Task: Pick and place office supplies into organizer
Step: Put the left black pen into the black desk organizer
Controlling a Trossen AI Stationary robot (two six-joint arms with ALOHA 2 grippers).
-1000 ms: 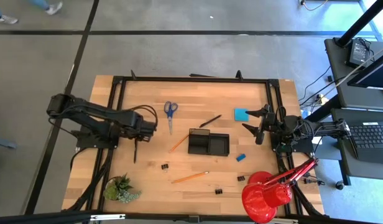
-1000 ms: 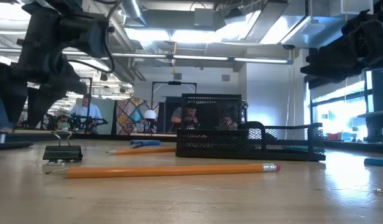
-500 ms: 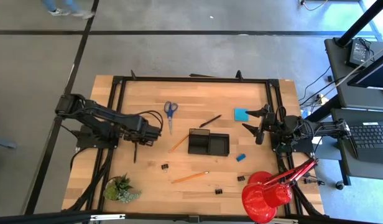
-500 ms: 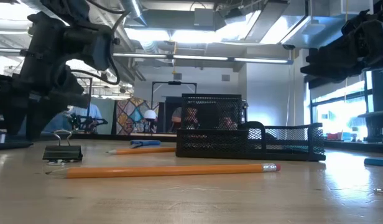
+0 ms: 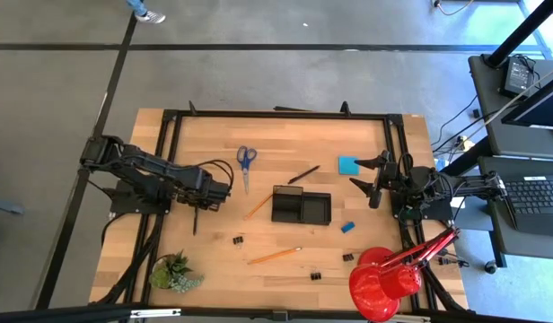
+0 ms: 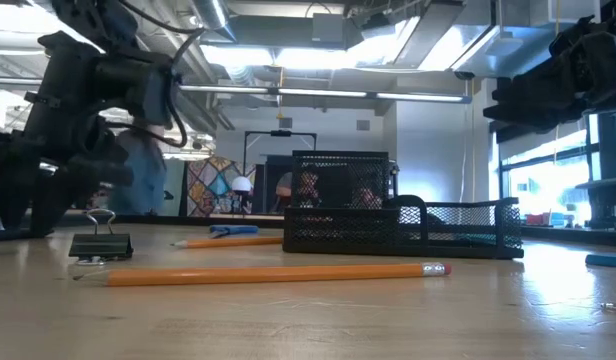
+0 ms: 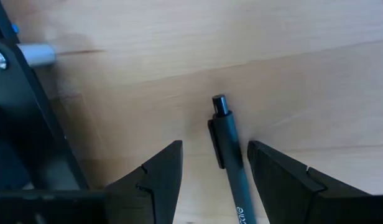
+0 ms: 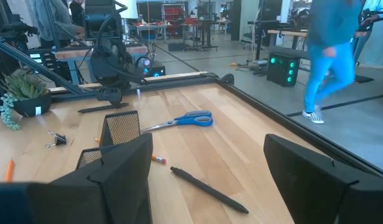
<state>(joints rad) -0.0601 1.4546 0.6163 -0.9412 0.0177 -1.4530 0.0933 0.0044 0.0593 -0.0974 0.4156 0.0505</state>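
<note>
My left gripper (image 7: 214, 144) is open and low over the table's left part (image 5: 203, 199). Its fingers stand on either side of the clip end of a dark pen (image 7: 229, 155) without touching it. That pen (image 5: 195, 220) lies flat. My right gripper (image 8: 207, 146) waits open at the right edge (image 5: 366, 173), near the blue note pad (image 5: 348, 165). The black organizer (image 5: 301, 205) sits mid-table. Around it lie blue-handled scissors (image 5: 246, 161), a second black pen (image 5: 303, 174), two orange pencils (image 5: 258, 207) (image 5: 275, 256), a blue eraser (image 5: 347, 226) and binder clips (image 5: 239, 240) (image 5: 317, 274).
A red desk lamp (image 5: 384, 278) stands at the near right corner and a green plant (image 5: 175, 272) at the near left. A black frame rail (image 5: 276, 115) runs around the table. In the low view, a binder clip (image 6: 100, 243) and a pencil (image 6: 278, 271) lie before the organizer (image 6: 388, 225).
My left arm has come down toward the table, settling over the dark pen. It has held still over the last half second. People have walked past beyond the table.
</note>
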